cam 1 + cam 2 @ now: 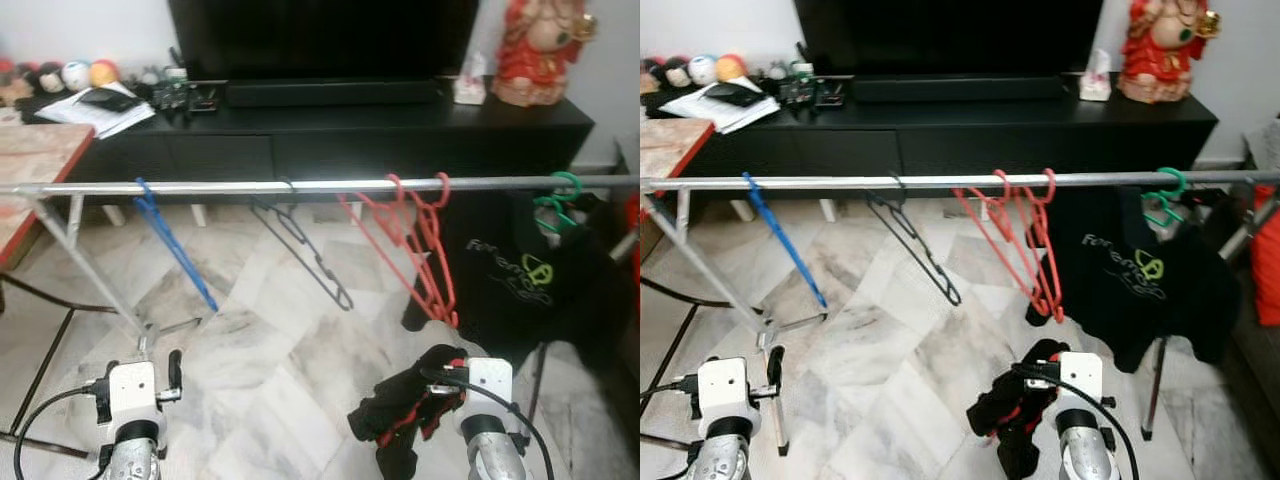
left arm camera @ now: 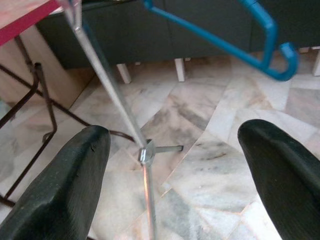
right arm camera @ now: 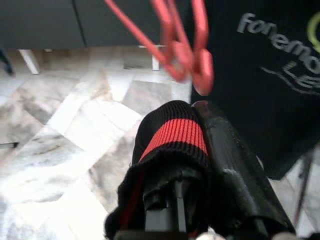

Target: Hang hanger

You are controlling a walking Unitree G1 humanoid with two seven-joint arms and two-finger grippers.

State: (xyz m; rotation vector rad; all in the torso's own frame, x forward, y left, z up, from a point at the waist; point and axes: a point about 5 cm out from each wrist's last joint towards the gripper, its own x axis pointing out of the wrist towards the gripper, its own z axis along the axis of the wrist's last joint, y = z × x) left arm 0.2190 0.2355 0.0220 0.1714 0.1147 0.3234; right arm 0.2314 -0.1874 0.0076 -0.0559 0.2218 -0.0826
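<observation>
A silver clothes rail runs across in front of me. On it hang a blue hanger, a dark grey hanger, a cluster of red hangers and a green hanger carrying a black printed T-shirt. Low at the right, below the red hangers, my right gripper is shut on a bunched black garment with red stripes. The cloth hides whatever lies inside it. My left gripper is open and empty, low at the left near the rack's leg.
Behind the rail stands a long black TV cabinet with a red figurine and papers on it. A red-edged table and thin black frame legs are at the left. Marble floor lies under the rail.
</observation>
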